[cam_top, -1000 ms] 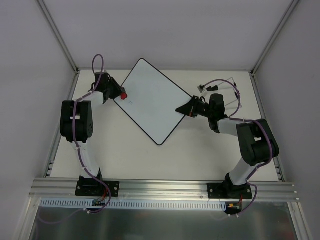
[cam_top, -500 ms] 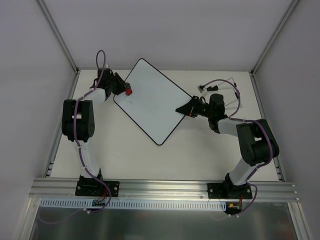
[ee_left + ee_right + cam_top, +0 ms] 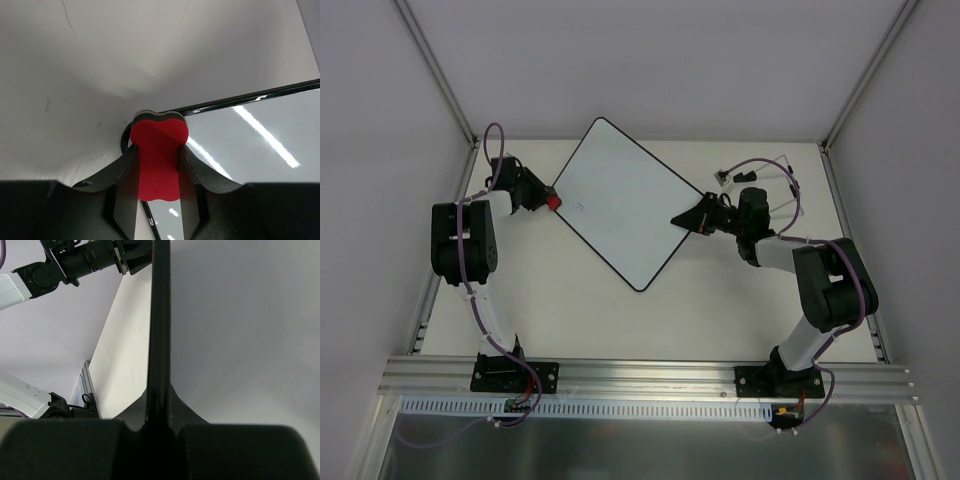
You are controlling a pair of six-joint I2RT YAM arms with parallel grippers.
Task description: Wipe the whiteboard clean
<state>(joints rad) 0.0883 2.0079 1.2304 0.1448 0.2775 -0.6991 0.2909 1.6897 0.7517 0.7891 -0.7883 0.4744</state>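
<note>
White worktop (image 3: 720,300), enclosed by pale walls and aluminium framing; two arms are mounted at its near edge. Whiteboard (image 3: 625,210): towards the back centre of the worktop, held up off it at the right side, turned diamond-wise, one corner pointing to the rear wall; thin black rim, faint pen marks (image 3: 578,205) seen near its left corner. Left gripper (image 3: 548,201): jaws are closed on a red bone-shaped eraser (image 3: 159,145), which is held at the whiteboard's left corner, its tip over the black rim; contact with the white surface cannot be told. Right gripper (image 3: 678,220): jaws are clamped narrowly on the whiteboard's right edge near the right corner, the rim being seen edge-on between them in the right wrist view.
</note>
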